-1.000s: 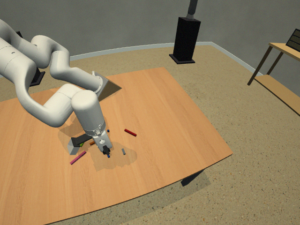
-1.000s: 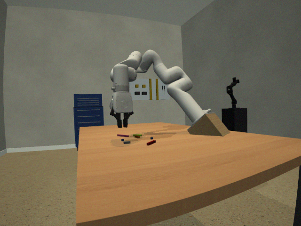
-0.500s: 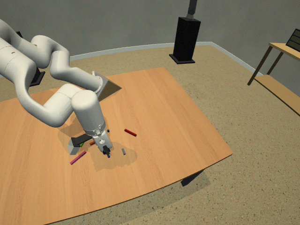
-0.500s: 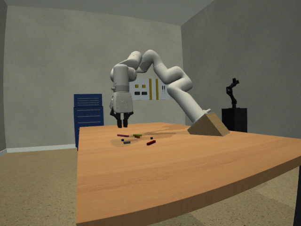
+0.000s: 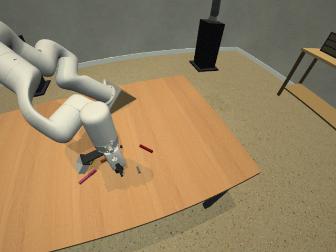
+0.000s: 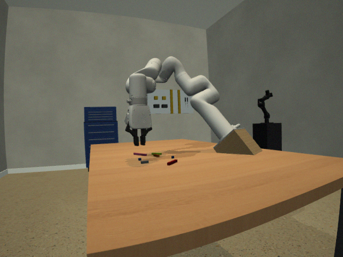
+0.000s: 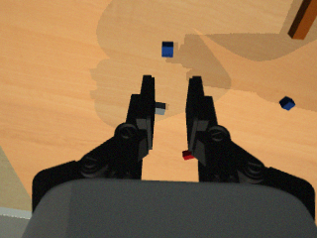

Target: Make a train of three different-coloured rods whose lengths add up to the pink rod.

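1. Gripper [image 5: 120,171] [image 6: 139,144] [image 7: 170,92] empty, fingers narrowly parted, above counter [image 5: 173,114] [image 6: 193,190] [image 7: 54,84]; blue rod [image 5: 122,175] [image 6: 139,159] [image 7: 167,51] near grey rod [image 5: 138,169] [image 6: 144,161] [image 7: 159,111].
2. If picking blue: centre first, descend straight, pinch lightly, keep it level.

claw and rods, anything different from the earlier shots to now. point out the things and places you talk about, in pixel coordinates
Nothing has visibly changed. The claw [image 5: 120,172] [image 6: 139,144] [image 7: 170,92] has neither taken hold of nor let go of anything; it hangs above the table with its fingers parted and nothing between them. The pink rod [image 5: 87,176] [image 6: 140,153], red rod [image 5: 146,148] [image 6: 172,162] [image 7: 187,155] and grey rod [image 5: 138,169] [image 6: 144,161] [image 7: 159,111] lie as they did.
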### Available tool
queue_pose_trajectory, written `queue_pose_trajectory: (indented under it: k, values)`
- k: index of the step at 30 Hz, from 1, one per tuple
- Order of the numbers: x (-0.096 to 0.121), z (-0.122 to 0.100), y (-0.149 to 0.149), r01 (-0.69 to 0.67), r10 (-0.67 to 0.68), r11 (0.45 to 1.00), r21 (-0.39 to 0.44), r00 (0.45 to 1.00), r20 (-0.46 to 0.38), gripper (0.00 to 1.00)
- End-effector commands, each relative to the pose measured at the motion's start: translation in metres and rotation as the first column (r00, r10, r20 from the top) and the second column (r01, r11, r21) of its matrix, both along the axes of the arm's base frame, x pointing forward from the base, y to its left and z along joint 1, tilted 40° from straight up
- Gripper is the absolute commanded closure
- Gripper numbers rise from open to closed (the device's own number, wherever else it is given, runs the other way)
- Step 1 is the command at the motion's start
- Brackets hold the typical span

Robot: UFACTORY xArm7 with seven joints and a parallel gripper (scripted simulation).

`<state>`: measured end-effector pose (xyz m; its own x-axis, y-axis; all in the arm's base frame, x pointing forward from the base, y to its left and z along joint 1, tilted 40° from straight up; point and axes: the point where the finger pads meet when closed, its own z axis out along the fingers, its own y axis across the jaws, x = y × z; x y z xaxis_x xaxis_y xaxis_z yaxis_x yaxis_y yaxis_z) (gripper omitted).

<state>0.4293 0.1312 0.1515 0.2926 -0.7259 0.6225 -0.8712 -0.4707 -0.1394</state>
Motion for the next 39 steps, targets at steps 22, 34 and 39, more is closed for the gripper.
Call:
queue_pose_trajectory:
  k: [22,34,39]
  values:
    - [0.012,-0.019,-0.011,-0.003,0.003,1.0,0.001,1.0,0.0,0.76]
    - [0.018,-0.031,-0.019,-0.003,0.003,1.0,0.001,1.0,0.0,0.76]
    - [0.02,-0.034,-0.021,-0.003,0.003,1.0,0.001,1.0,0.0,0.76]
